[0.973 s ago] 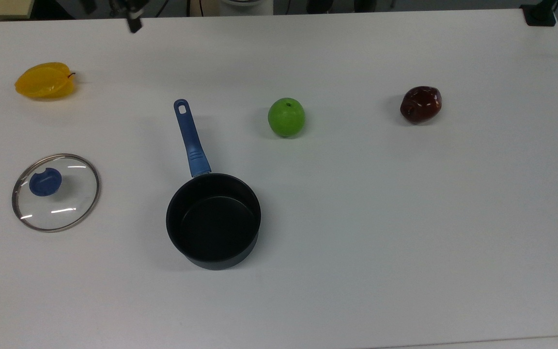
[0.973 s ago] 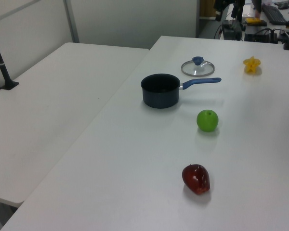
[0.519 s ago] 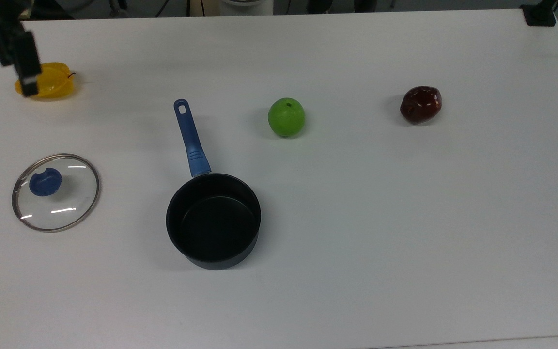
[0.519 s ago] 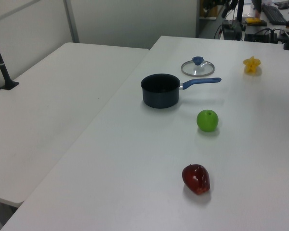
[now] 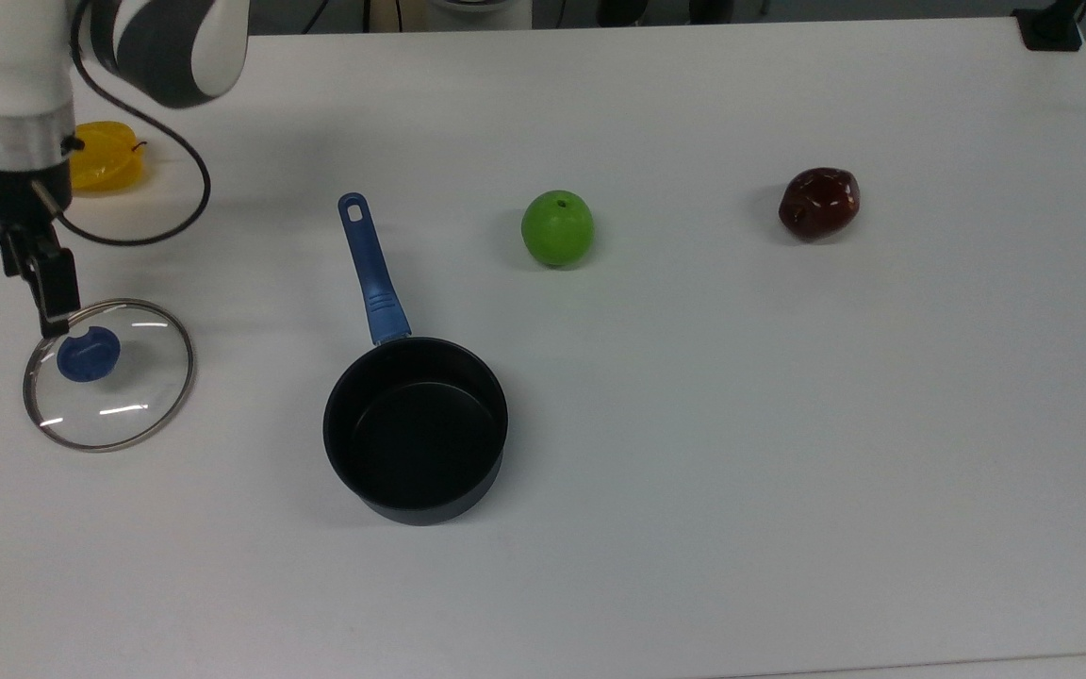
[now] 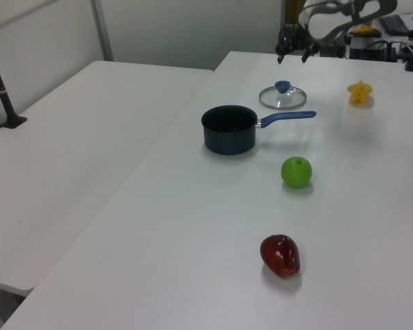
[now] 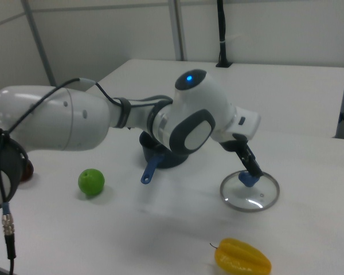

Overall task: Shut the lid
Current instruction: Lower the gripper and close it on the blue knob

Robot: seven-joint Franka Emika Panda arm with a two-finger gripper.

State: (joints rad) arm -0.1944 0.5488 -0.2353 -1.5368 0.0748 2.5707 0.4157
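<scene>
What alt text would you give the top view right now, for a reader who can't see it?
On a white table, the arm's end effector hangs by the blue knob of a glass lid lying flat, apart from an open black saucepan. Also present: a yellow starfruit, green apple and dark red fruit.

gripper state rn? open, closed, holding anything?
Gripper: open, holding nothing, above the lid, not touching its blue knob.
</scene>
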